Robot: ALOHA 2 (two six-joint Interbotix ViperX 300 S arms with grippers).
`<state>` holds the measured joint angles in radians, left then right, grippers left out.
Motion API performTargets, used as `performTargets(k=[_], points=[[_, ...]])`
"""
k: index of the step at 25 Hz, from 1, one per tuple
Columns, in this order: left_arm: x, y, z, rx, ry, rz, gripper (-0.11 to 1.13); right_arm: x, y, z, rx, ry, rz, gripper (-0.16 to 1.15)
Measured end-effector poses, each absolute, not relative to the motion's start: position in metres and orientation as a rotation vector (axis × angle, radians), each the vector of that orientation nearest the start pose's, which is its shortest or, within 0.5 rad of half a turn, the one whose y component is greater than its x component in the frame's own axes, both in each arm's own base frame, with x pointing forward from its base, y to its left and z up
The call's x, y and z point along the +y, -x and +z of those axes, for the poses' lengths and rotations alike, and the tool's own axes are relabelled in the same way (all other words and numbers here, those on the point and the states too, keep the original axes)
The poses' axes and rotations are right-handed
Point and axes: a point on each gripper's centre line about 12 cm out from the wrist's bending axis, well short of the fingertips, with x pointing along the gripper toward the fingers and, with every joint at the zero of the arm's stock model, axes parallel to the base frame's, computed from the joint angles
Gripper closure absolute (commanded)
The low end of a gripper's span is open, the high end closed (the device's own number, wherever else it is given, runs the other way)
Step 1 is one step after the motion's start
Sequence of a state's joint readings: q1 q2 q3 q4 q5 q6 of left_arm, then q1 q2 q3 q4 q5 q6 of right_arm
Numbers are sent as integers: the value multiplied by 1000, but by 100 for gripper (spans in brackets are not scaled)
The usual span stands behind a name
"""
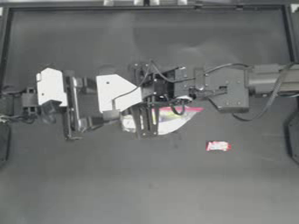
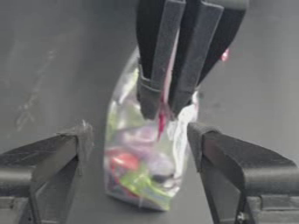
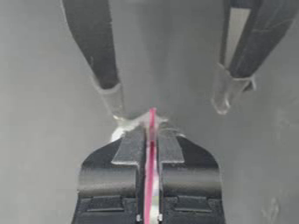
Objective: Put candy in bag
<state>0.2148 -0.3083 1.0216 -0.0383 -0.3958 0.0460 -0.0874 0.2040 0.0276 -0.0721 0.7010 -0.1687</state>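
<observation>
The bag [image 1: 173, 119] is a clear zip bag with a pink-red strip along its mouth, held up near the table's middle. Green, red and pink contents [image 2: 140, 175] show through it. My right gripper [image 3: 151, 131] is shut on the pink strip, and the left wrist view shows it [image 2: 163, 109] pinching the bag's mouth. Facing it, my left gripper [image 2: 139, 133] stands open, one jaw on each side of the bag's lower part, not closed on it. The candy [image 1: 217, 145], red with a white middle, lies loose on the table to the right of the bag.
Both arms meet over the table's middle, the right arm [image 1: 234, 87] reaching in from the right and the left arm [image 1: 116, 92] from the left. Bare dark table [image 1: 146, 183] lies in front of them and around the candy.
</observation>
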Motion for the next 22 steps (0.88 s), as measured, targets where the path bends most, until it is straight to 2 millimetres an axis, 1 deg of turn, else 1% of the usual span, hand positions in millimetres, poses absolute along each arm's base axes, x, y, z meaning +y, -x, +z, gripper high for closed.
performTargets(k=[5, 13, 15, 20, 22], points=[[67, -298, 195, 326, 21, 226, 6, -47, -479, 245, 937, 188, -19, 70], [69, -305, 189, 350, 22, 226, 7, -48, -479, 242, 938, 188, -20, 70], [69, -305, 189, 350, 23, 227, 11, -47, -479, 244, 935, 189, -19, 70], [69, -306, 189, 349, 22, 226, 26, -47, -479, 243, 937, 189, -19, 70], [68, -306, 190, 347, 21, 224, 29, -47, -479, 243, 937, 189, -19, 70]])
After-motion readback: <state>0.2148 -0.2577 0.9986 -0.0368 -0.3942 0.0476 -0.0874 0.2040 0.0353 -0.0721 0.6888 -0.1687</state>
